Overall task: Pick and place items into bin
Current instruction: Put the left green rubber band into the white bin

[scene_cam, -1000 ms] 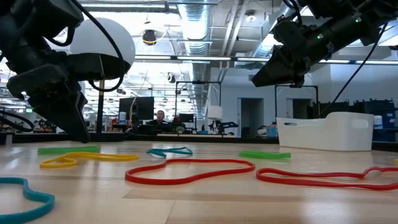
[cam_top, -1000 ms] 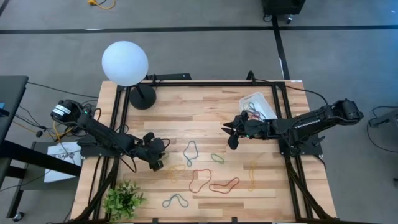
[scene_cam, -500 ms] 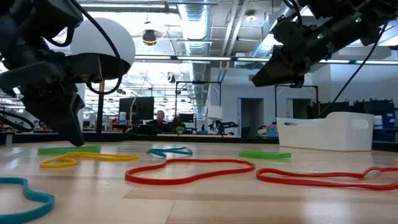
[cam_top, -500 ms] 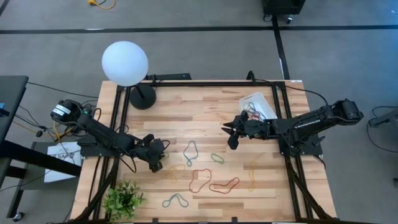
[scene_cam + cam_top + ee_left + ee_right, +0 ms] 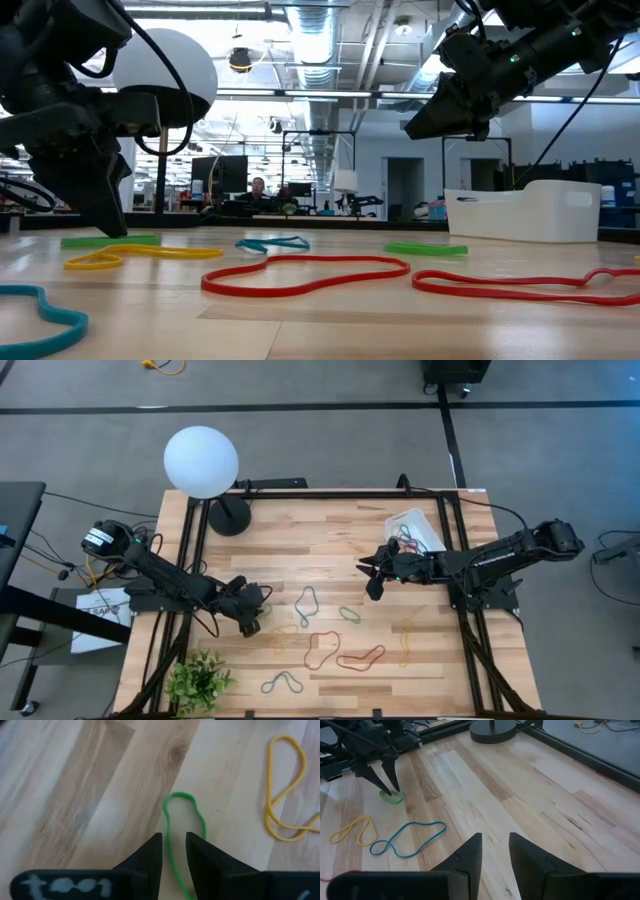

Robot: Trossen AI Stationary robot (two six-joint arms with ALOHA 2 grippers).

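Several rubber-band items lie flat on the wooden table: a green one [image 5: 182, 820], a yellow one [image 5: 285, 790], a blue one [image 5: 306, 603], a red one [image 5: 305, 275] and others. My left gripper [image 5: 173, 840] is open, low over the table's left side. Its fingertips stand on either side of one strand of the green band, whose near end is hidden behind them. My right gripper [image 5: 495, 842] is open and hangs in the air right of centre, close to the white bin [image 5: 415, 530]. The bin stands at the far right with a few bands inside.
A white globe lamp [image 5: 201, 461] on a black base stands at the far left corner. A small green plant [image 5: 200, 682] sits at the near left corner. Black frame rails [image 5: 452, 560] run along both sides. A person [image 5: 258, 187] sits far off in the room.
My left gripper has turned a little at the wrist. Its fingertips have barely moved above the green band. The bands lie where they were.
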